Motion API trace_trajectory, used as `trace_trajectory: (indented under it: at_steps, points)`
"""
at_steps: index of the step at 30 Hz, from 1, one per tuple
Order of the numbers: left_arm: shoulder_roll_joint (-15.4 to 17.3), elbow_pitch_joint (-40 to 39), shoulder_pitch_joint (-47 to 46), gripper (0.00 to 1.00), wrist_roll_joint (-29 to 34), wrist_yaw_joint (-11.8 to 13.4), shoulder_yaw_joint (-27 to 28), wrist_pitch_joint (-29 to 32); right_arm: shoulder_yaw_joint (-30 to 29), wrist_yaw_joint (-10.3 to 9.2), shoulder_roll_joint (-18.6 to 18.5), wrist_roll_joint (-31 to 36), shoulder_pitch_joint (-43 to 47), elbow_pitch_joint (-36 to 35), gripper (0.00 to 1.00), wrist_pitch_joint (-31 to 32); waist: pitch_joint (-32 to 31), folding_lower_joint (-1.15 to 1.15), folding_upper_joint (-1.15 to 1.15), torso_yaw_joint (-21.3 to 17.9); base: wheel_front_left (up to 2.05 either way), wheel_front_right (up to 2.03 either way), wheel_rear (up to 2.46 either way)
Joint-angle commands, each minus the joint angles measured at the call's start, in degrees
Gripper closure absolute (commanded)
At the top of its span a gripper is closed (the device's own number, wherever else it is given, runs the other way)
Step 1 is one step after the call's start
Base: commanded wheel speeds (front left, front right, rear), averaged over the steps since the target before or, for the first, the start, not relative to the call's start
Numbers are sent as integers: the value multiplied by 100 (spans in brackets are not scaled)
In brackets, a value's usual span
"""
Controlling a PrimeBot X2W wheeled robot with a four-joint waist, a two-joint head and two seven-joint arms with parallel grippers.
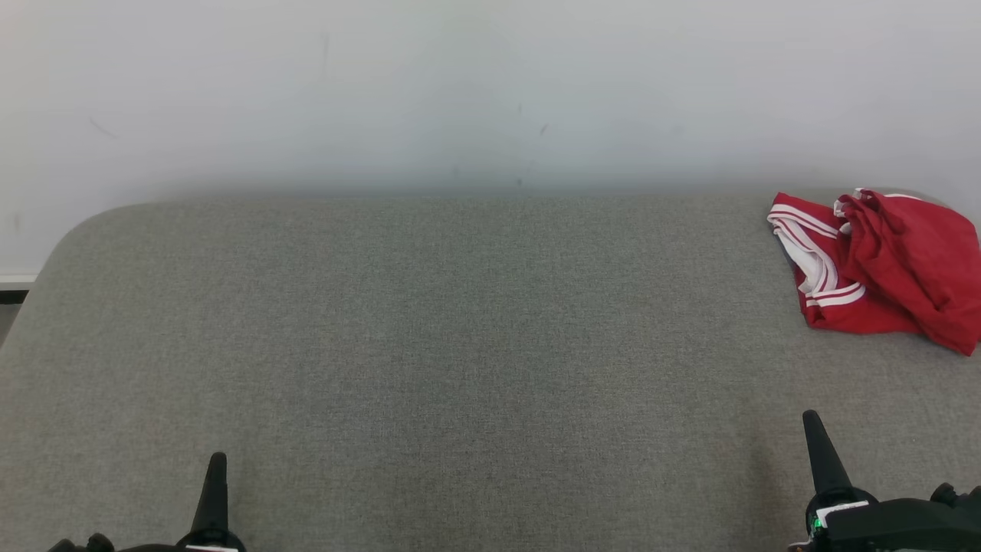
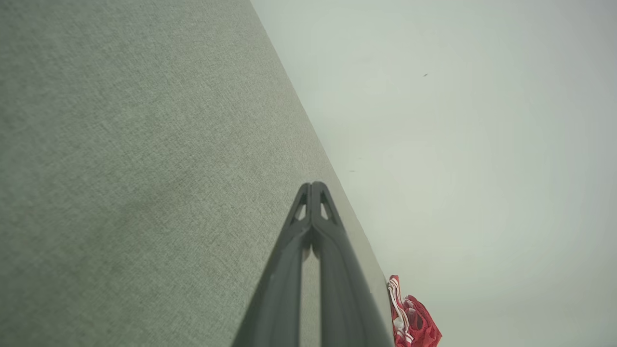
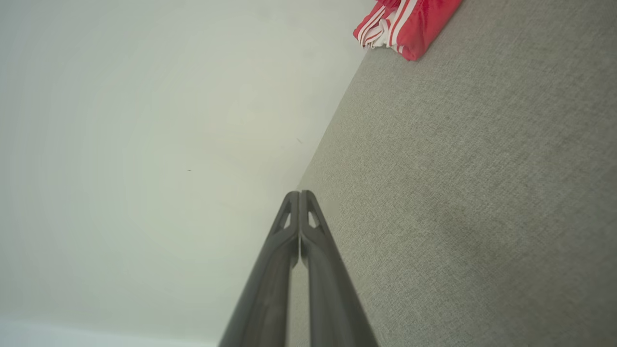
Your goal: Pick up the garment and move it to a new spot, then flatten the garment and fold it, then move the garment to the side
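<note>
Red garment, white-striped and crumpled, lies at the far right of the grey bench in the head view, close to the wall and running past the picture's right edge. The right gripper sits on the robot's side of it, almost in line, fingers pressed together and empty. The left gripper, likewise closed and empty, is well apart across the bench. Left wrist view: closed fingers, garment off to their right. Right wrist view: closed fingers, garment ahead and rightward, so the right arm looks the nearer one to reach forward
</note>
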State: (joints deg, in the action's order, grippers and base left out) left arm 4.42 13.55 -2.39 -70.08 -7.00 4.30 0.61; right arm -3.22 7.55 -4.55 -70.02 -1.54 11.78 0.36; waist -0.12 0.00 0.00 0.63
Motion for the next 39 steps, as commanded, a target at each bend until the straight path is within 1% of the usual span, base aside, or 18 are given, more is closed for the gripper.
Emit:
trace_trajectory:
  at_steps: [1,20,39]
  points:
    - [-9,-22,-126,100,-126,-13,34,33,-29,-7,7,-160,-117,-22,100,26,1,0,0,-1,0,0,0]
    - [-76,11,-253,100,-1046,-37,120,280,-111,-9,40,-1103,-273,79,100,248,12,0,0,-25,0,0,0]
    - [-126,40,-356,100,-1787,-60,194,485,-183,-10,75,-1867,-410,170,100,425,22,0,0,-47,0,0,0]
